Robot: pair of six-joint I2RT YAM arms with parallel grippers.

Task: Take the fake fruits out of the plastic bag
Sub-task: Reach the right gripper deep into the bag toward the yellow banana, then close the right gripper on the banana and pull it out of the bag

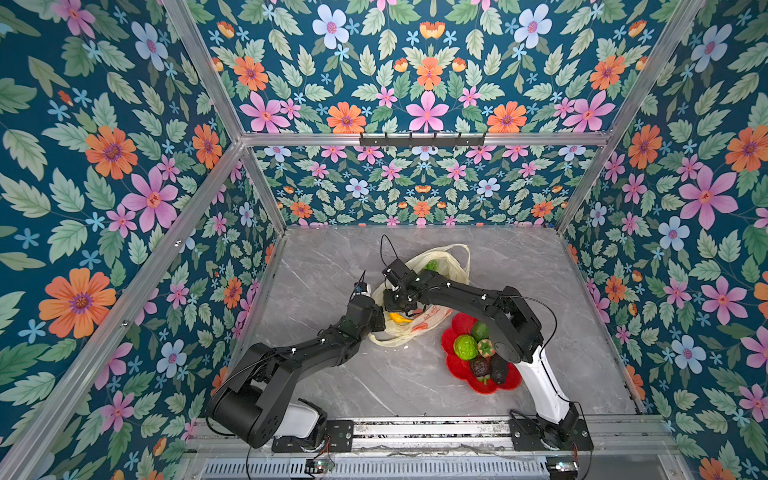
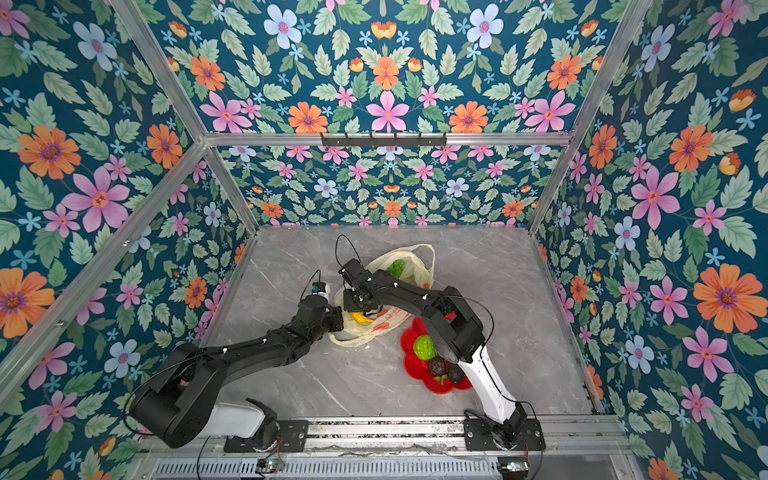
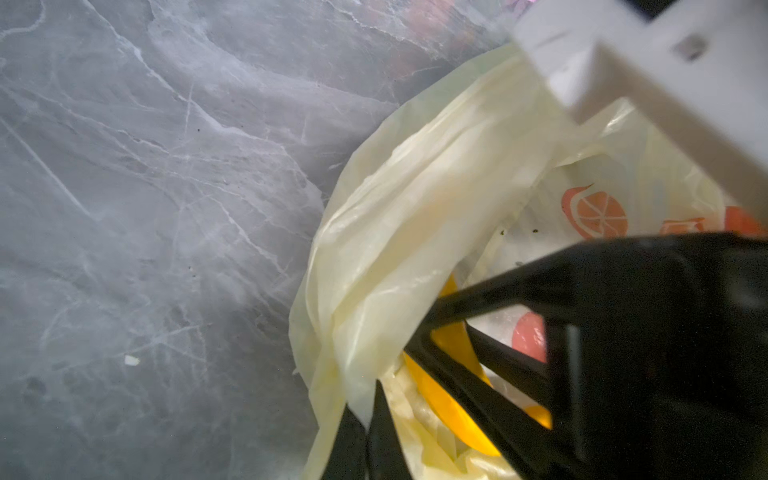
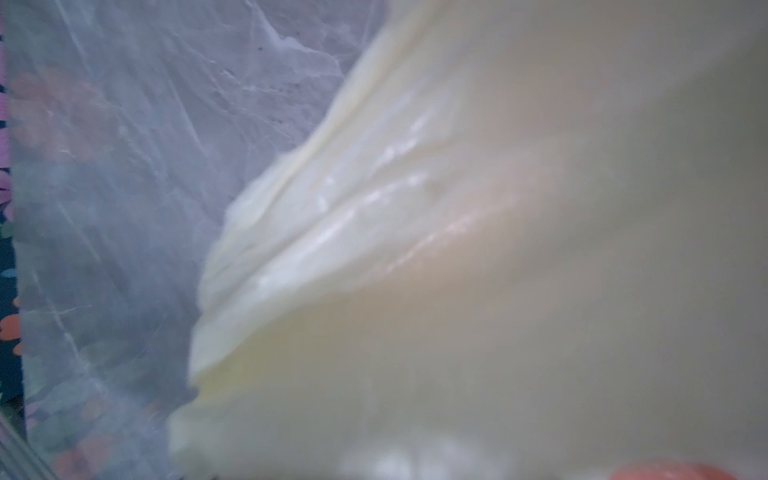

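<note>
in a top view, banana (image 1: 398,318) inside plastic bag (image 1: 433,322), long axis 9-to-3, just at 6 o'clock of right gripper (image 1: 401,309), its opening indiscernible; left wrist view, left gripper (image 3: 368,401) clamped tight on plastic bag rim; right wrist view, film only.

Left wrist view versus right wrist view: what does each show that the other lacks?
Only left wrist: the banana inside the bag, the left pincer shut on the bag's edge, and the right pincer at the banana. Only right wrist: little, a blurred strip of flowered wall. Both: the bag and the grey table.
</note>
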